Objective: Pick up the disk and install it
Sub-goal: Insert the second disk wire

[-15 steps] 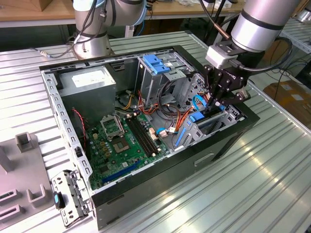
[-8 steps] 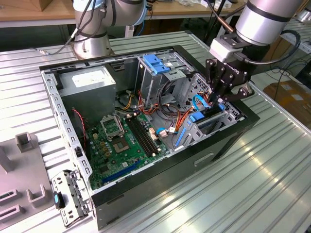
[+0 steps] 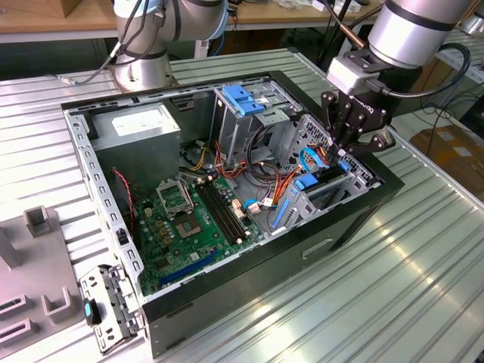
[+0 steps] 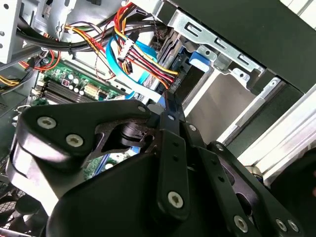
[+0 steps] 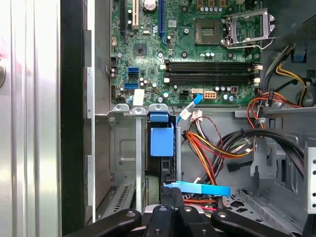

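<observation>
We judge the step in hand to be seating: the disk (image 3: 311,181) stands on edge in the cage (image 3: 299,208) at the case's (image 3: 249,280) 3 o'clock side in the exterior view, its blue end (image 5: 162,140) showing in the slot in the first wrist view. The end effector (image 3: 349,151) hangs directly over it, and in the second wrist view its fingers look drawn together into 1 narrow stem (image 4: 170,101) with nothing between them. To do this well, we would press straight along the slot, keep the force centred on the carrier, and stay off the cables (image 5: 217,148) bunched just beside the cage.

The bench (image 3: 423,287) is ribbed, bright metal that glares. The case is black outside, with bare folded sheet steel inside. The board (image 3: 189,227) is green and crowded with parts. The cage is thin, perforated steel with sharp edges. The disk's carrier is smooth, bright blue plastic. The cables are slim, flexible strands of red, yellow and black.
</observation>
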